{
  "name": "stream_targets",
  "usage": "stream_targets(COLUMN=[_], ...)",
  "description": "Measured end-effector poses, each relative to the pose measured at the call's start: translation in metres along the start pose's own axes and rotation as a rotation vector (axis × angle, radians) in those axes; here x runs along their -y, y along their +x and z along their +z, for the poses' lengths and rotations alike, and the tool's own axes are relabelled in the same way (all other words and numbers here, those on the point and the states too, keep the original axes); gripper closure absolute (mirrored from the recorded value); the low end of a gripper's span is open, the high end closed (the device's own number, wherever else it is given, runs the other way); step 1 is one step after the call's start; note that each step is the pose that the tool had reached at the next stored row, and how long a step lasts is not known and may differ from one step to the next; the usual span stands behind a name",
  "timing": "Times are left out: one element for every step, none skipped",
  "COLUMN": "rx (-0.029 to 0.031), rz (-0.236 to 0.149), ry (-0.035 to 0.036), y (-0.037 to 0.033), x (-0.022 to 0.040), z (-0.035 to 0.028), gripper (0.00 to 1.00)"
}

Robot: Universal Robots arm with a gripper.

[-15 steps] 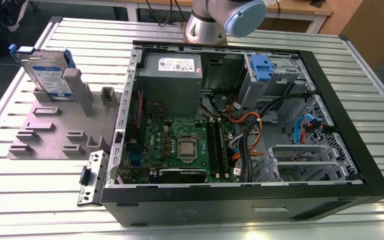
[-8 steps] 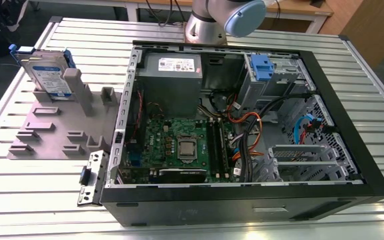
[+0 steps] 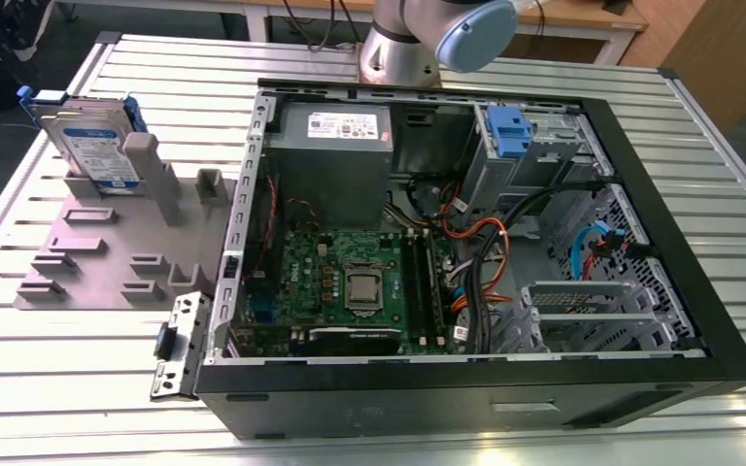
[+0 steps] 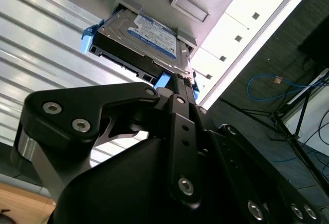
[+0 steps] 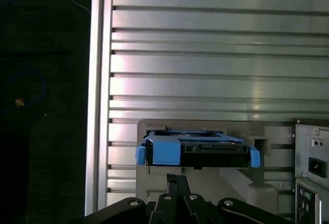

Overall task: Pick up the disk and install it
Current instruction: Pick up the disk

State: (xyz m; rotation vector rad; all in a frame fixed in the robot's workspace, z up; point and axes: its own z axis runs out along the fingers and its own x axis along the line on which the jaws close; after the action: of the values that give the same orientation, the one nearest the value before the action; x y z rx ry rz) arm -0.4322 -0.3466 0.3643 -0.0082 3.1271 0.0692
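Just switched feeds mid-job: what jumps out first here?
The open computer case, motherboard exposed, dominates the slatted table. At the exterior view's left the disk stands on edge in a grey fixture, blue bracket around it. In the first wrist view the pincer points at it.

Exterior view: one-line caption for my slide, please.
Disk stands upright in the grey fixture, on the exterior view's left of the open computer case.
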Motion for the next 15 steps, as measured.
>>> stream_targets(rx=[-0.0002,-0.0003,-0.0005,-0.0008,-0.0009,-0.0011,-0.0013,-0.0015,-0.0017,-0.0019,-0.0021,-0.0023,-0.0026,-0.0028,-0.0030], rz=[-0.004,-0.009,-0.013,-0.018,-0.022,-0.026,-0.030,-0.035,-0.039,-0.044,-0.049,-0.054,-0.059,-0.064,-0.068], ry=[-0.0001,-0.0002,-0.0002,-0.0003,-0.0004,-0.0004,-0.0005,-0.0005,-0.0006,-0.0007,-0.0007,-0.0008,-0.0009,-0.0009,-0.0010], y=[0.0000,0.0000,0.0000,0.0000,0.0000,0.0000,0.0000,0.0000,0.0000,0.0000,0.0000,0.0000,0.0000,0.0000,0.0000], x=[0.0000,0.0000,0.0000,0.0000,0.0000,0.0000,0.0000,0.0000,0.0000,0.0000,0.0000,0.0000,0.0000,0.0000,0.0000], z=[0.0000,0.0000,0.0000,0.0000,0.0000,0.0000,0.0000,0.0000,0.0000,0.0000,0.0000,0.0000,0.0000,0.0000,0.0000], gripper=[0.89,0.89,0.89,0.89,0.89,0.89,0.89,0.89,0.89,0.89,0.89,0.89,0.89,0.89,0.89])
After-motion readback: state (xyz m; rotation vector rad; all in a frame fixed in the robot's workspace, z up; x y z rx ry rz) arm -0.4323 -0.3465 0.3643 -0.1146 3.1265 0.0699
